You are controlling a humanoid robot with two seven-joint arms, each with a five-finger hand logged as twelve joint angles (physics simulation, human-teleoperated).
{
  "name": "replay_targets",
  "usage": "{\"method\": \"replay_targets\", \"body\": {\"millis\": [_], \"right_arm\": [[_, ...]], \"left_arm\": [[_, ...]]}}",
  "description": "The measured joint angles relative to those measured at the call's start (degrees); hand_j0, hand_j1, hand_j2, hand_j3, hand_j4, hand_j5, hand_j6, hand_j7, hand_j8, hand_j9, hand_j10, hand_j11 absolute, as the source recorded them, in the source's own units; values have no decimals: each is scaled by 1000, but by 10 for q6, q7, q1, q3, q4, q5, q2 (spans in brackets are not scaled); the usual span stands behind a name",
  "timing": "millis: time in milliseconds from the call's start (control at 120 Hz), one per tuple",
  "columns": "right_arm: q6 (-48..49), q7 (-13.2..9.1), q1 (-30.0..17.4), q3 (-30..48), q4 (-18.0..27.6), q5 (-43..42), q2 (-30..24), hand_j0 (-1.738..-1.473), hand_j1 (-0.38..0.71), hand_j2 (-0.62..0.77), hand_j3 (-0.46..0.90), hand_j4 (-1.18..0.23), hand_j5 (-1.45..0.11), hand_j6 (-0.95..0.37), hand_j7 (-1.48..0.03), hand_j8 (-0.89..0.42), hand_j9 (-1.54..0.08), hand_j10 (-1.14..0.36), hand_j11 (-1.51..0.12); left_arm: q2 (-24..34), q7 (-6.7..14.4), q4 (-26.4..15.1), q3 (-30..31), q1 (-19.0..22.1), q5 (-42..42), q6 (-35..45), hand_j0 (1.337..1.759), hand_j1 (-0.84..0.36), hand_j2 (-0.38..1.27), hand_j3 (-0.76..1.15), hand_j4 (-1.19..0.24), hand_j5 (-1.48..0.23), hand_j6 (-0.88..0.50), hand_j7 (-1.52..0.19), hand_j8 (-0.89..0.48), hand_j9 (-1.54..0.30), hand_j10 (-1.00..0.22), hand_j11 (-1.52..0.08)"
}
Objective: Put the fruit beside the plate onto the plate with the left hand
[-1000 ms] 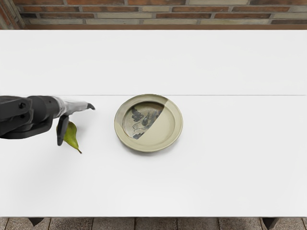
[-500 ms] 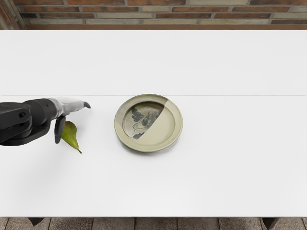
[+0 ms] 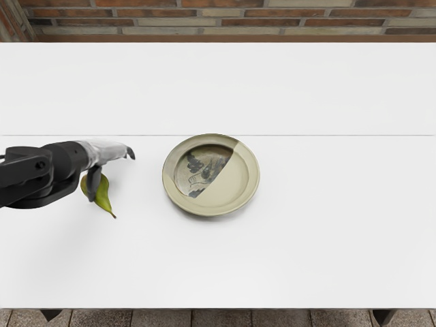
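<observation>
The green fruit (image 3: pixel 103 197), leaf-shaped with a sharp tip, lay on the table (image 3: pixel 306 259) just under your left hand (image 3: pixel 102 154), on its near side. It had not been lifted and was well short of the plate. Its broad end was tucked beneath the palm. Its long axis slanted away from the hand, down toward the near edge and slightly toward the plate, ending in the pointed tip, which stuck out clear of the hand.

The fingers (image 3: pixel 121 150) were stretched out together and pointed toward the plate, passing above the fruit rather than around it. Only the thumb (image 3: pixel 93 182) hung down, crossing in front of the fruit's broad end. You could not tell from this view whether the thumb was touching the skin. Nothing was clasped.

The plate (image 3: pixel 248 184) sat beyond your fingertips in the direction they pointed, with a strip of bare table between it and the fruit. It held nothing.

My judgement is that the grasp turned on that slant: the fingers needed to come down across the fruit's narrow width, opposite the thumb, before any carry toward the plate. The left arm was the only one in view, and it was already right above the fruit.
</observation>
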Motion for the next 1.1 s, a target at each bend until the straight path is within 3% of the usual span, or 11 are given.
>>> {"method": "replay_targets", "body": {"millis": [1100], "right_arm": [[0,0,0,-1,0,0,0,-1658,-349,0,0,0,0,-1,0,0,0,0,0]], "left_arm": [[17,0,0,0,8,3,-1,1657,-172,251,0,-449,-599,-453,-595,-455,-592,-457,-588]]}}
